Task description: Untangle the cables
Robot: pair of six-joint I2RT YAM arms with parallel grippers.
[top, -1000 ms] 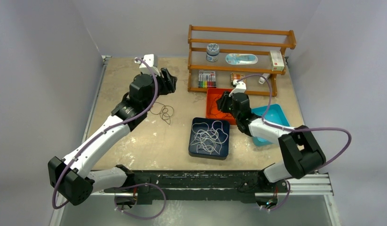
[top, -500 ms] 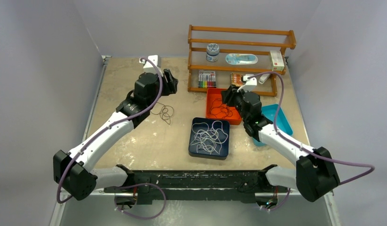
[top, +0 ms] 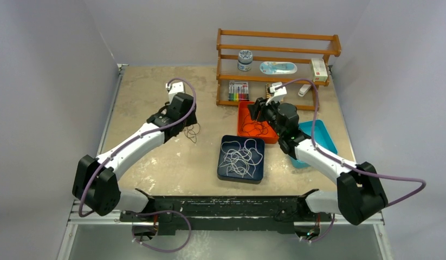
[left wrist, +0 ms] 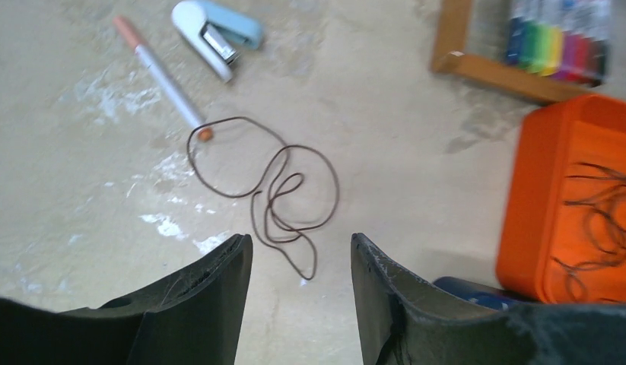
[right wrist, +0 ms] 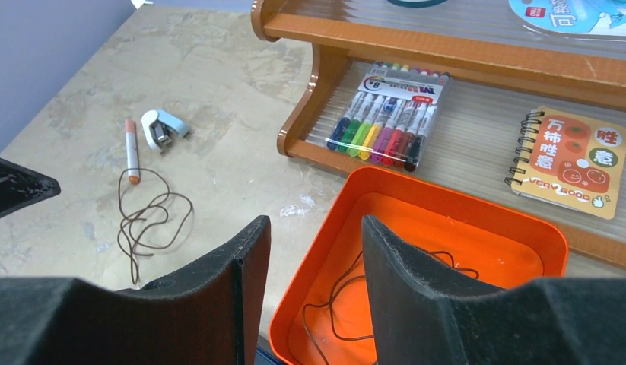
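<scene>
At the left, we found the left gripper (left wrist: 298, 247) half-spread and empty above the brown cable (left wrist: 281, 156), which lay loose on the table (left wrist: 81, 190) just ahead of its fingers. Its loops ran from the pen (left wrist: 161, 72) tip back toward the claw, a free tail pointing into the gap, so we judged this arm nearer. White cables (top: 240, 157) filled the navy tray (top: 220, 157). Further right, the right gripper (right wrist: 316, 228), parted and empty, hung over dark cables (top: 256, 129) in the orange tray (right wrist: 454, 199).

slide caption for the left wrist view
Open left gripper over a looped brown cable near a pen and stapler.
</scene>
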